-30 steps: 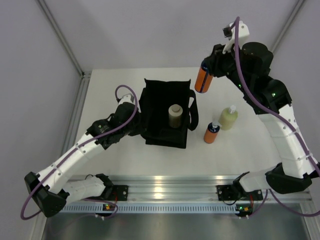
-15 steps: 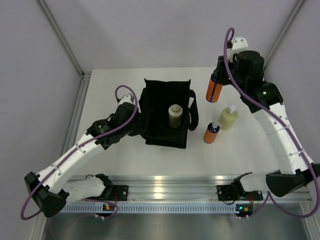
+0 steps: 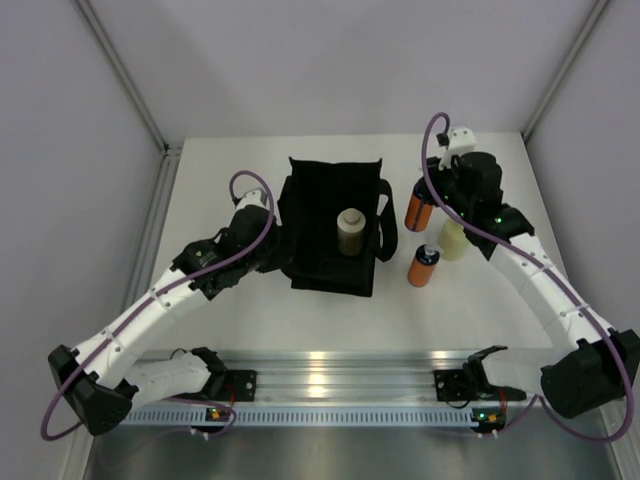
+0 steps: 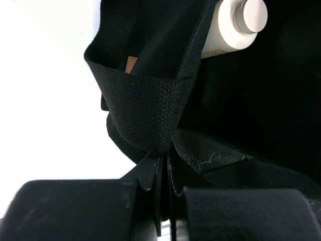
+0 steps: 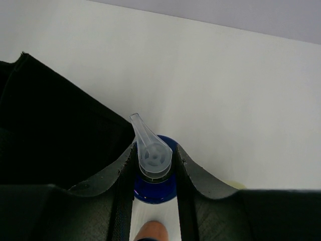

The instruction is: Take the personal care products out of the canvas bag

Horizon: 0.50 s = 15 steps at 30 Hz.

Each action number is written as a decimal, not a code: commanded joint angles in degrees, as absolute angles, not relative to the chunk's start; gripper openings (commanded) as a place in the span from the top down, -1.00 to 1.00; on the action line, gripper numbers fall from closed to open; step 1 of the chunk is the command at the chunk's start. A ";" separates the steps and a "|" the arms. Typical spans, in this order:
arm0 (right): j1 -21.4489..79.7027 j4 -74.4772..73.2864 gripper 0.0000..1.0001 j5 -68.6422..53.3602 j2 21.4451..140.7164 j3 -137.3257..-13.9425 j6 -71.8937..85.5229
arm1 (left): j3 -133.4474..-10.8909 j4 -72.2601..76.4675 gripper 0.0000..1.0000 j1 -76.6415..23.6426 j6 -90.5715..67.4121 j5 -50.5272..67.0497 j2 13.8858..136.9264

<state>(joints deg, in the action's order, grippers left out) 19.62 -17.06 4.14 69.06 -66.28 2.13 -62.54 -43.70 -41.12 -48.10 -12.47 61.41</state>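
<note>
Right wrist view: orange bottle (image 5: 154, 188), blue cap between the right fingers (image 5: 200, 178).

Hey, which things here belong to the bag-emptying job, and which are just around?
Job: black bag; beige bottle inside; held orange bottle; right tool; standing orange bottle; yellow-green bottle; left tool gripping bag.
Around: metal rail; purple cables.

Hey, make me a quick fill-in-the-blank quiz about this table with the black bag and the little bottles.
The lone bottle inside the canvas bag is ____. The held bottle between the right fingers is ____. The left fingers are shut on the edge of the ____. The standing bottle on the table is next to a ____ white-topped bottle.
Missing words: beige; orange; canvas bag; yellow-green.
</note>
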 commanded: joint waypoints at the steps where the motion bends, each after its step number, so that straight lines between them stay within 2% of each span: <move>1: 18.02 3.15 1.00 0.27 64.16 -62.08 2.02 | -61.96 -42.36 1.00 -41.13 -48.25 -12.39 60.21; 7: 17.75 12.64 1.00 -2.11 62.32 -53.19 1.93 | -61.87 -42.28 1.00 -41.13 -48.43 -12.22 60.29; 15: 17.58 15.37 1.00 -1.32 62.40 -48.96 0.71 | -61.79 -42.28 1.00 -41.13 -48.34 -12.22 60.38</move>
<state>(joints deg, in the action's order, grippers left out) 18.61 1.52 -0.51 65.63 -48.60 1.74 -62.43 -43.70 -41.12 -48.10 -12.47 61.23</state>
